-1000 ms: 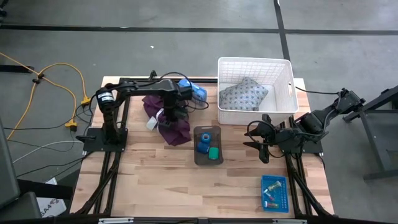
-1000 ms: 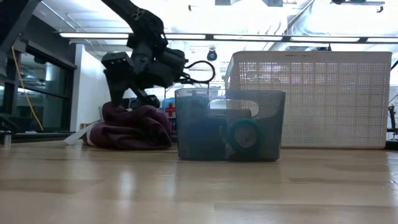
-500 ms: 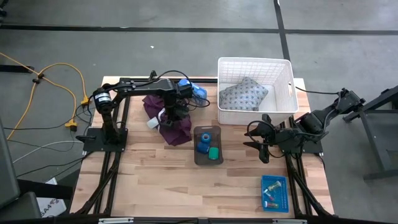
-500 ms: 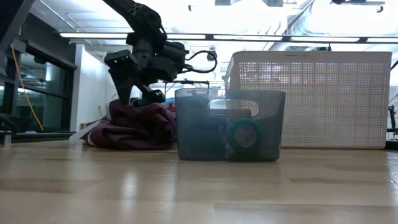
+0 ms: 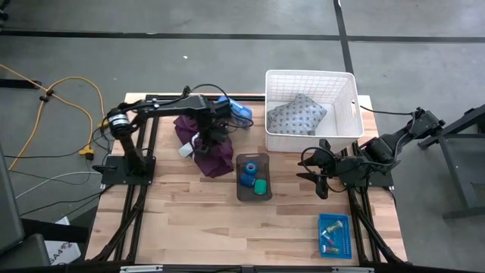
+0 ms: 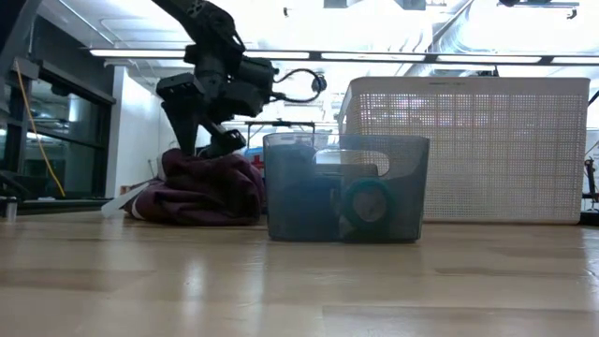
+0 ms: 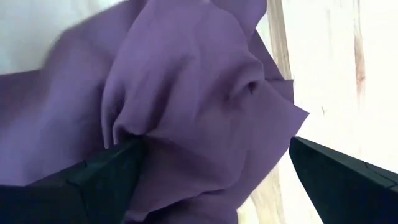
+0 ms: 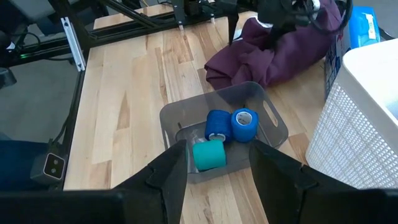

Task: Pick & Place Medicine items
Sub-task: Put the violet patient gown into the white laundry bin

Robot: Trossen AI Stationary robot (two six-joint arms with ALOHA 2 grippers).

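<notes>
I'm hovering the left gripper (image 7: 211,171), jaws wide and empty, over the crumpled maroon cloth garment (image 5: 208,148). Right gripper (image 8: 217,163) is waiting part-open, empty; its wrist view is showing blue and green rolls (image 8: 225,132) inside the clear grey bin (image 8: 273,127).

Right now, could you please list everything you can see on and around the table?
table: one, light wood, under everything.
grey bin: one, translucent, table centre.
blue rolls: two, in the grey bin.
green roll: one, teal, in the grey bin beside the blue rolls.
white basket: one, far right of the table.
grey cloth: one, patterned, inside the white basket.
maroon garment: one, heaped left of the grey bin.
blue tray: one, near right corner, holding small pieces.
blue pack: one, far edge, behind the garment.
yellow cable: one, on the floor at left.
left gripper: open, over the garment.
right gripper: open, right of the grey bin.
</notes>
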